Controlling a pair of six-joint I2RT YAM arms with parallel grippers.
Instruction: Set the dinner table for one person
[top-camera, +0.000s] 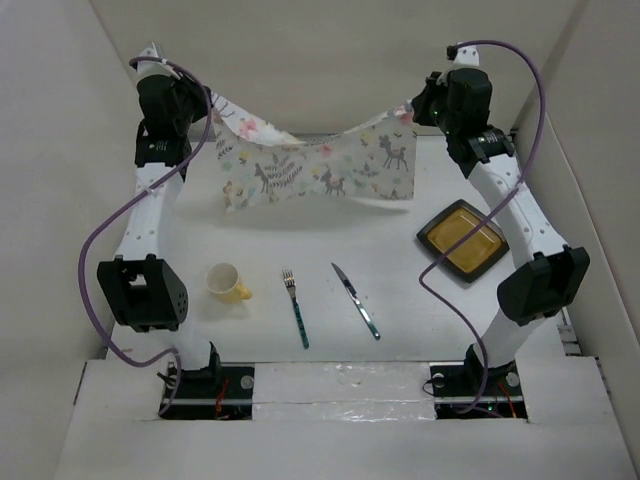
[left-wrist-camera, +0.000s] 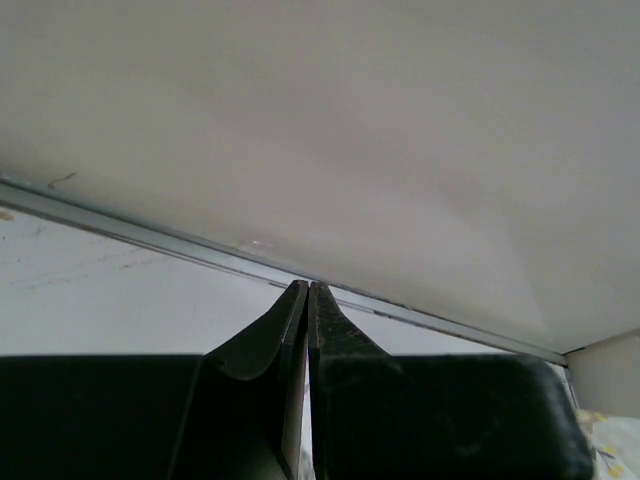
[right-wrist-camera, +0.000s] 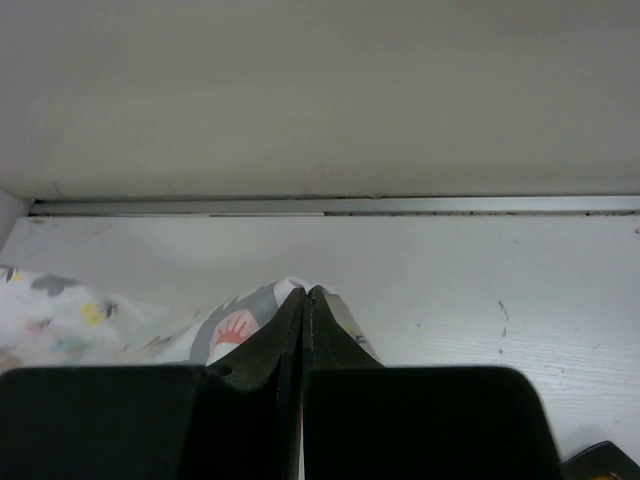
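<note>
The animal-print cloth placemat hangs stretched and sagging between my two grippers above the far part of the white dinner table. My left gripper is shut on its left corner; in the left wrist view the jaws are pressed together and only a scrap of cloth shows. My right gripper is shut on the right corner; in the right wrist view cloth bunches at the closed jaws.
On the table are an upright yellow mug, a teal-handled fork, a knife and a square yellow plate with a dark rim. Pale upright panels enclose the table.
</note>
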